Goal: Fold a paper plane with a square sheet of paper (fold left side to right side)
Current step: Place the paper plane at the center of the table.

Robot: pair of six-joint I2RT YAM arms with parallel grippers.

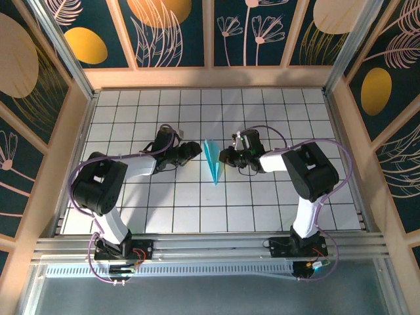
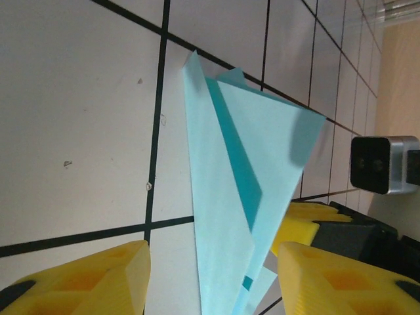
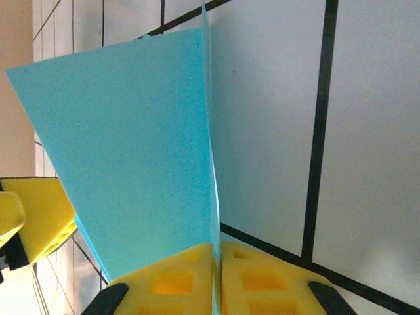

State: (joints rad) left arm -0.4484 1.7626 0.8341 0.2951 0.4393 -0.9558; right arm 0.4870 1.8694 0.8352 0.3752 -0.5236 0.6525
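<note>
- Left tool [image 2: 213,266]: its yellow fingers [image 2: 98,275] are spread, one on each side of the near end of the paper. Contact with the paper cannot be confirmed. In the overhead view it sits just left of the paper, low over the white grid-tiled desk [image 1: 262,203].
- Thin light-blue paper, folded into a narrow pointed dart, the paper plane [image 1: 212,161]: it lies near the middle of the desk between the two tools, its point toward the arm bases. Several overlapping layers and a darker inner fold show at the left wrist. One flap stands upright off the desk rather than lying flat.
- Right tool [image 3: 216,272]: its yellow pads are pressed together, pinching the edge of the upright flap.
- Assessment: the earlier folds appear done, since the sheet is no longer square. The left-to-right fold appears under way but not finished. The raised flap has yet to be laid down, creased and released.
</note>
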